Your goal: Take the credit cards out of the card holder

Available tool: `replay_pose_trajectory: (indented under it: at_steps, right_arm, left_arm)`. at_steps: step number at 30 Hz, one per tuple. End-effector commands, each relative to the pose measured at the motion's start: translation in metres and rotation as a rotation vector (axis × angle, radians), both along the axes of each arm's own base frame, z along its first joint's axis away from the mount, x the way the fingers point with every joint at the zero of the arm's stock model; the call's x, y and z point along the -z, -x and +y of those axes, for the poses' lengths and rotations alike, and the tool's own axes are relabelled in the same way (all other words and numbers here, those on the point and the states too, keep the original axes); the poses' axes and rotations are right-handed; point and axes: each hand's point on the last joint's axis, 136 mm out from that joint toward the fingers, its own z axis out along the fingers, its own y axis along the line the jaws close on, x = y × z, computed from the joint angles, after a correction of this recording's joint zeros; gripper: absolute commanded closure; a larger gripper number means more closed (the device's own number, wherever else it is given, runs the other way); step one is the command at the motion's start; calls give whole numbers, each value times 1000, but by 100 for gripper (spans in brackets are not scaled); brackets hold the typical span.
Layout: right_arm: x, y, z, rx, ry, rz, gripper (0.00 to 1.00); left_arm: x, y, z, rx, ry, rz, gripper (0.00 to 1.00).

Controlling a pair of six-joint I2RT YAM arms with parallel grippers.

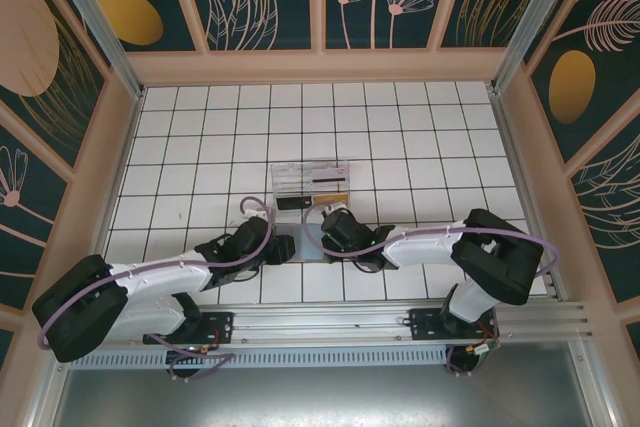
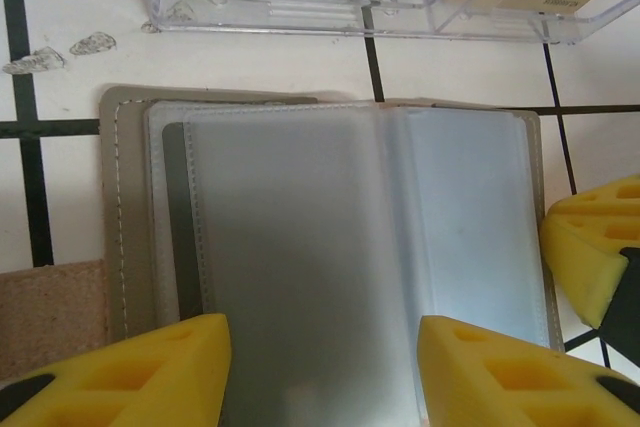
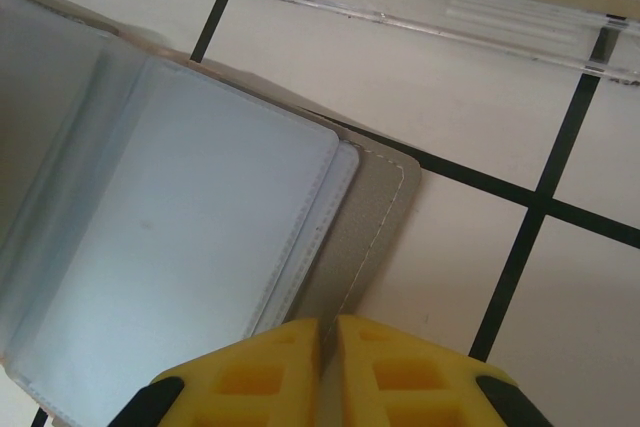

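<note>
Frosted plastic sleeves are what the left arm is dealing with here. The card holder point(image 2: 330, 247) lies spread open on the white tiled table point(image 3: 560, 327), just on the near side of the clear tray point(image 2: 300, 2), with its tan tab point(image 2: 50, 317) sticking out to the left. The right gripper point(image 3: 330, 347) has its jaws pinched nearly together on the right-hand edge of the grey cover, pinning that side. The left gripper point(image 2: 320, 387) hangs over the near edge with jaws about halfway apart, one yellow finger on each side of the top sleeve and nothing in them. A dark strip peeking out behind the left sleeves looks like one of the credit cards point(image 2: 174, 217), though it's hard to be sure through the plastic. Best bet for this step is probably a firm right pinch so the holder can't slide. Then the left should grab only the card's exposed edge, not sleeve and card together, and pull straight along the pocket opening so the thin plastic doesn't buckle.
</note>
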Motion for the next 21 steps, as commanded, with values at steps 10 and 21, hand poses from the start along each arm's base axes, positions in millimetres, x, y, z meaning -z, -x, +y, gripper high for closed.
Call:
replay_pose_trajectory:
  at_steps: [10,21]
  right_arm:
    - [10,3,0,6,24,27,84]
    - [10,3,3,1,28,32,84]
  left_arm:
    - [-15,-6,8,-43,4,-54,44]
    - [-1,-4,18,-70,-42,-25,44]
